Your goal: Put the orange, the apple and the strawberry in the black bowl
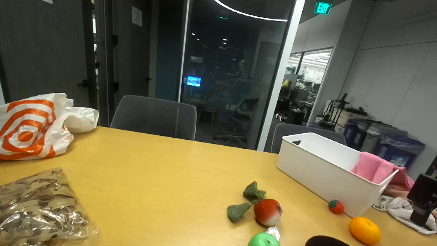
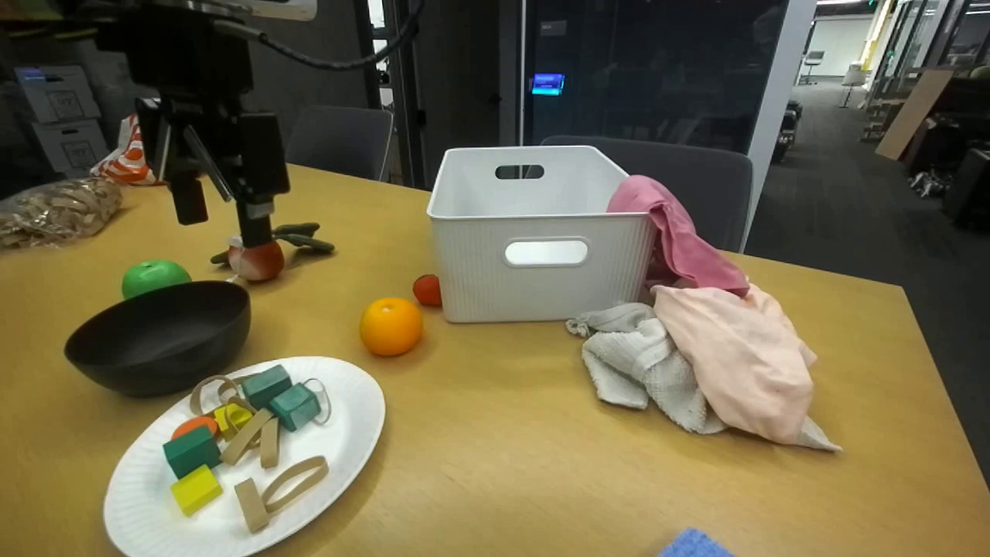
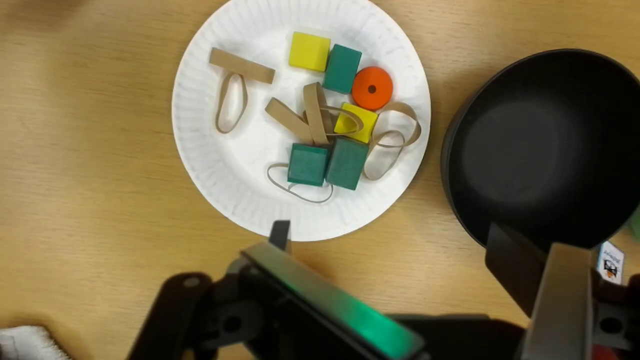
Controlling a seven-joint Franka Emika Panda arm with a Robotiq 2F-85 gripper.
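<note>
Spotter: Log the gripper (image 2: 223, 216).

Me: Released. On my wrist feed its fingers (image 3: 514, 267) stand well apart, table (image 3: 415, 280) showing through the gap. In an exterior view it hangs over the table, a finger crossing my line of sight to the red-orange fruit (image 2: 263, 265); depth uncertain from here.

Spotter: And the orange (image 2: 391, 326)?

Me: On the table near a corner of the white bin (image 2: 534, 294), in both exterior views.

Spotter: The strawberry (image 1: 336, 206)?

Me: Just beside the bin's long wall. Whether they touch, I can't tell.

Spotter: The apple (image 2: 155, 277)?

Me: Green, on the table, next to the black bowl (image 2: 158, 336); in an exterior view the rim covers its lower edge. Contact uncertain.

Spotter: How does the bowl sit?

Me: Upright on the table, just beside the paper plate (image 3: 240, 170); from the wrist I read a strip of wood between them. Plate carries three green blocks (image 3: 347, 162), two yellow blocks (image 3: 310, 51), an orange-red disc (image 3: 382, 92) and tan bands (image 3: 242, 65).

Spotter: By the bin?

Me: Grey cloth (image 2: 630, 352) and peach cloth (image 2: 735, 363), heaped. Pink cloth (image 2: 681, 232) draped over the bin's rim.
</note>
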